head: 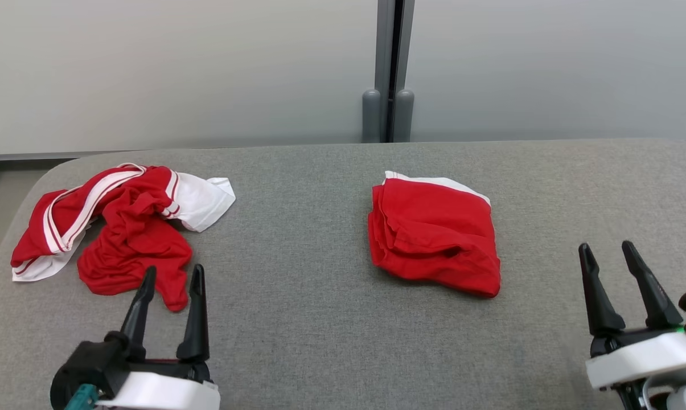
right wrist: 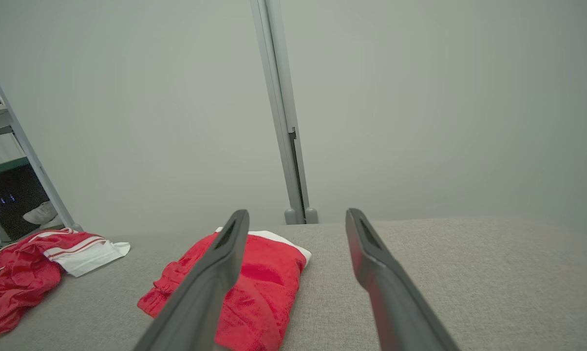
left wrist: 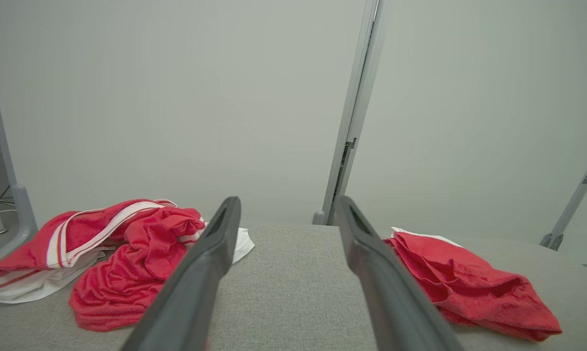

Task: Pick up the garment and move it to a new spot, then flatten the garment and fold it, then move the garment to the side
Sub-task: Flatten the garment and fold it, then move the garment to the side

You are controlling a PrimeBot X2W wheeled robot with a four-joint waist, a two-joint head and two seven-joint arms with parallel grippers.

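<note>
Grey cloth surface (head: 320,341), two red garments (head: 120,228) (head: 434,236), four fingers (head: 197,307) (head: 596,296)

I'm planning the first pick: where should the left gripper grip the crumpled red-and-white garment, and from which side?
Probably the raised red bunch in the middle of the crumpled garment, with the left gripper coming from above: the folds stand up there and give the fingers something to pinch, while its white edges lie flat.
</note>
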